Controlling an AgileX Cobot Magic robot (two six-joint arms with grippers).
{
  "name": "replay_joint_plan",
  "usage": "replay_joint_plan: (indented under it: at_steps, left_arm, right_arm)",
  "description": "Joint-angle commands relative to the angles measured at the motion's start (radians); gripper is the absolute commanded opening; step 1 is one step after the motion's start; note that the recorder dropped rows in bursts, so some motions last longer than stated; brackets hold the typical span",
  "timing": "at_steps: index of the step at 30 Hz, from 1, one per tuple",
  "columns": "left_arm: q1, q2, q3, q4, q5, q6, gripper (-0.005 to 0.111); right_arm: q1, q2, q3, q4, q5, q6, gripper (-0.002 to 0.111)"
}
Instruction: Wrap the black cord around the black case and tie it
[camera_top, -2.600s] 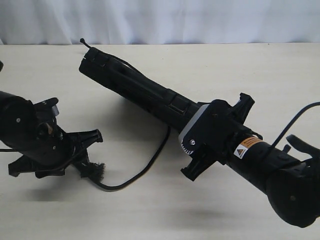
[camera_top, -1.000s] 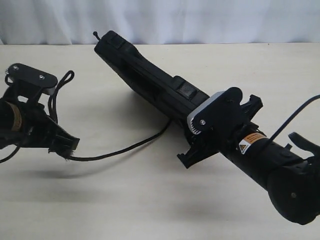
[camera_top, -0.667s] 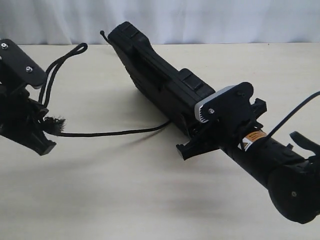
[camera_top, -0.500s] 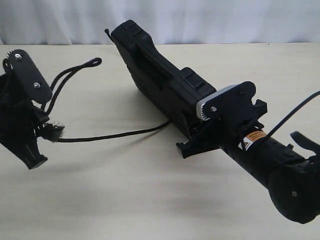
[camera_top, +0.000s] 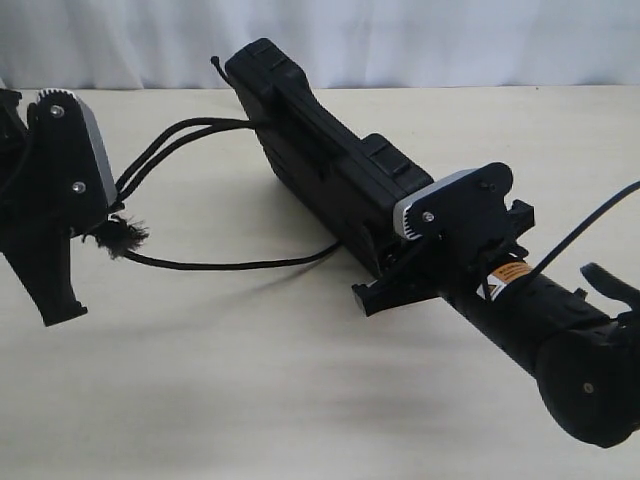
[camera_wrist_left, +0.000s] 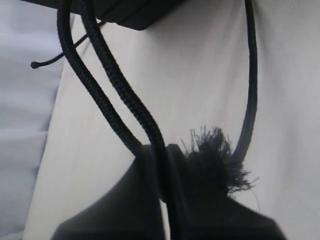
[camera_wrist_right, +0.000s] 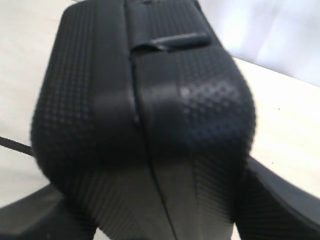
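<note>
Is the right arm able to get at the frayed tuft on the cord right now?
Probably not. The right gripper is holding the black case, while the black cord's frayed tuft hangs beside the left gripper, well apart from it.

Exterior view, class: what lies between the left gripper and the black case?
Only the black cord: two strands stretch from the left gripper to the black case at its free end, and one slack strand curves over the table below them.
</note>
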Motion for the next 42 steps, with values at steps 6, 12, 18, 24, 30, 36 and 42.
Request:
replay_joint_plan:
  at_steps: [6, 12, 18, 24, 30, 36, 42]
  left_arm:
    - [-0.132, -0.020, 0.002, -0.012, -0.061, 0.025, 0.000]
    - [-0.132, 0.019, 0.002, -0.046, -0.066, 0.020, 0.000]
    - [-0.132, 0.094, 0.002, -0.046, -0.097, 0.020, 0.000]
    - [-0.132, 0.109, 0.002, -0.046, -0.170, -0.003, 0.000]
    - [-0.132, 0.134, 0.002, -0.046, -0.222, -0.003, 0.000]
    - [-0.132, 0.234, 0.002, -0.050, -0.325, -0.003, 0.000]
    - [-0.132, 0.291, 0.002, -0.072, -0.418, -0.003, 0.000]
  right_arm:
    - [-0.001, 0.015, 0.016, 0.025, 0.121, 0.048, 0.004]
    - [-0.001, 0.015, 0.016, 0.025, 0.140, 0.048, 0.004]
    - [-0.001, 0.015, 0.016, 0.025, 0.177, 0.048, 0.004]
    - [-0.001, 0.015, 0.016, 0.025, 0.177, 0.048, 0.004]
    - [-0.001, 0.015, 0.016, 0.023, 0.190, 0.048, 0.004]
    - [-0.001, 0.015, 0.016, 0.002, 0.204, 0.048, 0.004]
    - [-0.001, 0.015, 0.016, 0.002, 0.222, 0.013, 0.004]
